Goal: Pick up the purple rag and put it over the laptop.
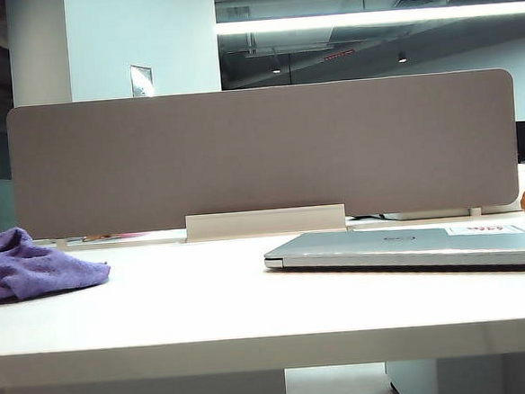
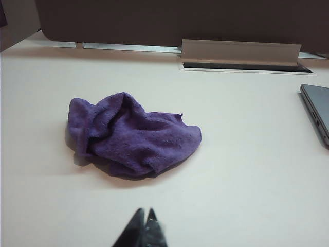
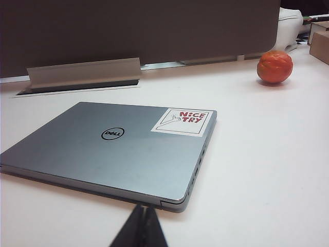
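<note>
White table (image 1: 207, 300) is stretching out in front of a grey partition (image 1: 259, 152), and I am looking at an untouched setup: nothing of the task is done yet. I am seeing the purple rag (image 2: 128, 134) lying rumpled on the table on the left side, well apart from the laptop (image 3: 113, 149), which is lying closed and flat on the right with its sticker (image 3: 182, 121) facing up. An orange ball (image 3: 274, 66) is sitting behind the laptop, near the partition.

I am judging this as the very start, the reach for the rag. The left gripper (image 2: 144, 220) is hanging near the rag but not touching it, its fingertips pressed together and holding nothing. The right gripper (image 3: 144, 218) is waiting just in front of the laptop's near corner, and its fingertips are also looking closed and empty.

For the next move I am expecting to spread the left fingers, bring them down onto a raised fold of the rag and pinch it, since the soft cloth is likely to sag once lifted.
</note>
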{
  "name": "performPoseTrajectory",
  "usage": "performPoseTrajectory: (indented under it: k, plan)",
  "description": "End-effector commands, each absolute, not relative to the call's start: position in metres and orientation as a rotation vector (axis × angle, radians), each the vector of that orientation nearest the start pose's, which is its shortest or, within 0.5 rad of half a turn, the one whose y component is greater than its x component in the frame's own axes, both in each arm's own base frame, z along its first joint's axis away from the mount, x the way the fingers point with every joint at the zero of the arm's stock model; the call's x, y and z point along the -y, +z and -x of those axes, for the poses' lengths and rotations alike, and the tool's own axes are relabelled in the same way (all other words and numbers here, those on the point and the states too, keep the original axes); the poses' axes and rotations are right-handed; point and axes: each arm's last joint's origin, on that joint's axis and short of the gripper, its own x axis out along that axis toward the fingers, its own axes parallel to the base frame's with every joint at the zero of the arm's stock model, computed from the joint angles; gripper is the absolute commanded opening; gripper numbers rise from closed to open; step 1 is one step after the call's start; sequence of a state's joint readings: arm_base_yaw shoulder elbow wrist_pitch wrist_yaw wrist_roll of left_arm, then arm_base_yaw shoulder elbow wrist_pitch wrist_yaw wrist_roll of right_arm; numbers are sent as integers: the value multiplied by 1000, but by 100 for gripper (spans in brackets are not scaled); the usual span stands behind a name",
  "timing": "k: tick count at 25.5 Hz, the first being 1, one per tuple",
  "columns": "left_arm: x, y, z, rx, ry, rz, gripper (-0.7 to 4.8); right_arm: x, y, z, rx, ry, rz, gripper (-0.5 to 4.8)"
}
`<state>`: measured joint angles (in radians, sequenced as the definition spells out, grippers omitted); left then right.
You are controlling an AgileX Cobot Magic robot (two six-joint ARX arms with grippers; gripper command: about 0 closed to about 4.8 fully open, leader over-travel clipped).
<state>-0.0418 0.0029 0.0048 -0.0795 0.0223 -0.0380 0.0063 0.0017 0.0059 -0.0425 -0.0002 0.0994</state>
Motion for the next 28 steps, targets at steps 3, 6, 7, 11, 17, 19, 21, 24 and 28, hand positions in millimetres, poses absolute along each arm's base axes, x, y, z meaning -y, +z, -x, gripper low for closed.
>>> performPoseTrajectory:
  k: [3, 6, 7, 11, 17, 19, 21, 24, 28]
  plan:
    - [4, 159, -97, -70, -46, 33, -6, -1, 161, -98, -25, 7, -102, -8]
    - [4, 159, -97, -70, -35, 32, -6, -1, 161, -98, -25, 8, -105, -8]
    - [4, 159, -97, -70, -34, 32, -6, -1, 161, -98, -25, 8, -107, -8]
    - [4, 159, -97, -70, -34, 33, -6, -3, 161, -98, -30, 80, -139, -8]
    - [4, 159, -97, -70, -34, 33, -6, -10, 161, -96, -47, 332, -141, -8]
    - [4, 159, -97, -70, -34, 33, -6, -12, 161, -95, -53, 397, -141, -8]
    - [4, 159, -97, -68, -34, 33, -6, -14, 161, -94, -59, 486, -142, -8]
    - [4, 159, -97, -68, -34, 32, -6, -15, 161, -94, -62, 536, -142, -8]
    - [4, 160, -97, -63, -32, 72, -6, -16, 161, -93, -66, 576, -142, -8]
